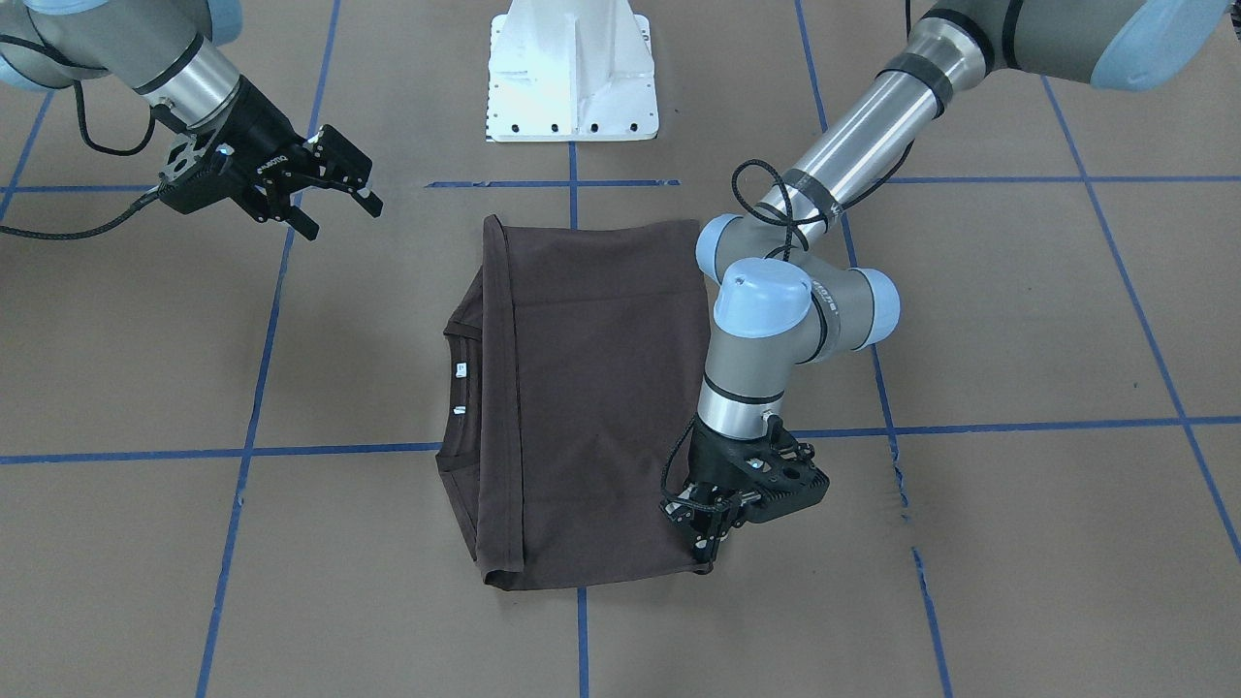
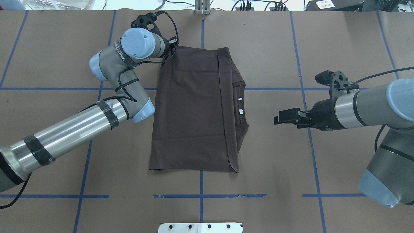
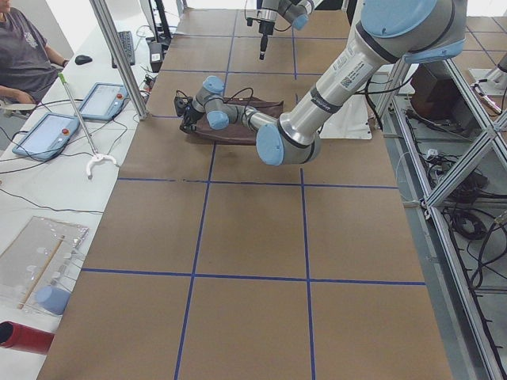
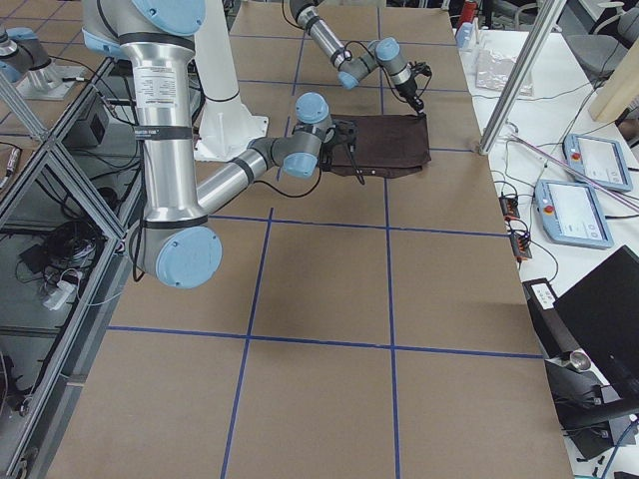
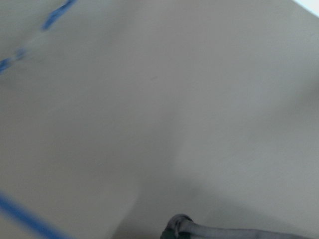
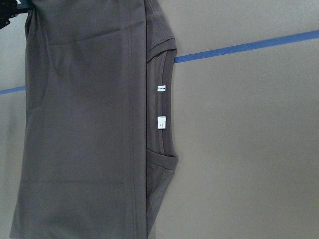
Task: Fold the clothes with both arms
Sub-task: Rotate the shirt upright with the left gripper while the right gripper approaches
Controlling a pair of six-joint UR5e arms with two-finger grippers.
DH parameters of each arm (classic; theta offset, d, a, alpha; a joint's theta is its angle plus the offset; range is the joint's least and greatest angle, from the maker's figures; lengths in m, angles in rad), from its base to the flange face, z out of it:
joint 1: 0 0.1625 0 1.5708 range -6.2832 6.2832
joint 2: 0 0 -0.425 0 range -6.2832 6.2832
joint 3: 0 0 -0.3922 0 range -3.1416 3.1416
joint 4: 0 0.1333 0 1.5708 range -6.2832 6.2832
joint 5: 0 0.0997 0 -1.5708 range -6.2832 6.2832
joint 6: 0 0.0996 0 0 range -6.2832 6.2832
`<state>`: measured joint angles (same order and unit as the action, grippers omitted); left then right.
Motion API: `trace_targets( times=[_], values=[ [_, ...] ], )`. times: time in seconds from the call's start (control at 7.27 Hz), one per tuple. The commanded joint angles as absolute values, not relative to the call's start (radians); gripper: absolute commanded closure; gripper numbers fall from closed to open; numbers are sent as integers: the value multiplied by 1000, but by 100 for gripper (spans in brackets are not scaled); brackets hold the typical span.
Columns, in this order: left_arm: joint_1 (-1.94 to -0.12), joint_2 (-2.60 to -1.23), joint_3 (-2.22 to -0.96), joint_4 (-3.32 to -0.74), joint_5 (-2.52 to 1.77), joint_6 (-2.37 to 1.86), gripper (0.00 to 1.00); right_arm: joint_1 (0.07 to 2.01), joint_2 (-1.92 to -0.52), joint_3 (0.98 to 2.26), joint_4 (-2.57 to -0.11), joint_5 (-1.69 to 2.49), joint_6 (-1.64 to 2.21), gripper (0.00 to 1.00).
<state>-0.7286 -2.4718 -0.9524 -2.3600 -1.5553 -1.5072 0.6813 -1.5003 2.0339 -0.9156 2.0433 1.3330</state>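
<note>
**Front-facing view.** Shows the T-shirt (image 1: pixel 601 388) folded to a rectangle and flat on the table (image 1: pixel 1018 601), long axis running from the robot's side to the operators' side. Puts the left gripper (image 1: pixel 710 555) point-down at the T-shirt's operator-side corner, on the long edge away from the collar (image 1: pixel 458 380). Leaves the spread of its fingers unclear at this angle; cannot tell whether cloth is pinched. Sets the right gripper (image 1: pixel 341 218) well apart from the T-shirt, off the collar side toward the robot's end, fingers spread wide and holding nothing.

**Overhead view.** Hides the left fingers behind their own wrist at that same corner. Lines the right gripper up level with the collar and pointing at it, bare table between.

**Side views.** Too small to add anything on the fingers.

**Left wrist view.** Catches only blurred table, blue tape lines (image 5: pixel 55 14) and a strip of grey cloth at the bottom edge; no fingers.

**Right wrist view.** Frames the T-shirt lengthwise, collar and two white labels (image 6: pixel 160 122) on the near long edge.

**On the coming move.** Probably turns on that imbalance: left gripper already at the T-shirt's corner, right gripper yet to cross to the collar edge before any two-armed fold.
</note>
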Motion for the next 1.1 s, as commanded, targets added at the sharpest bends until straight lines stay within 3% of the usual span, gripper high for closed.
trace_targets(
  times=[0.0, 0.27, 0.41, 0.55, 0.82, 0.96],
  values=[
    [-732, -2471, -933, -2395, -1548, -1467, 0, 680, -1499, 2025, -917, 2042, 1333, 0],
    [-758, -2473, -974, -2378, -1583, -1438, 0, 680, -1484, 2025, -970, 2043, 1330, 0],
    [-782, -2467, -1012, -2308, -1721, -1416, 0, 677, -1421, 2026, -1112, 2034, 1318, 0],
    [-788, -2418, -1114, -2230, -1796, -1387, 0, 663, -1335, 2025, -1253, 2019, 1316, 0],
    [-788, -2201, -1500, -2067, -1859, -1365, 0, 544, -1167, 2005, -1536, 1878, 1293, 0],
    [-788, -2121, -1634, -2019, -1896, -1364, 0, 485, -1094, 1946, -1592, 1821, 1293, 0]
  ],
)
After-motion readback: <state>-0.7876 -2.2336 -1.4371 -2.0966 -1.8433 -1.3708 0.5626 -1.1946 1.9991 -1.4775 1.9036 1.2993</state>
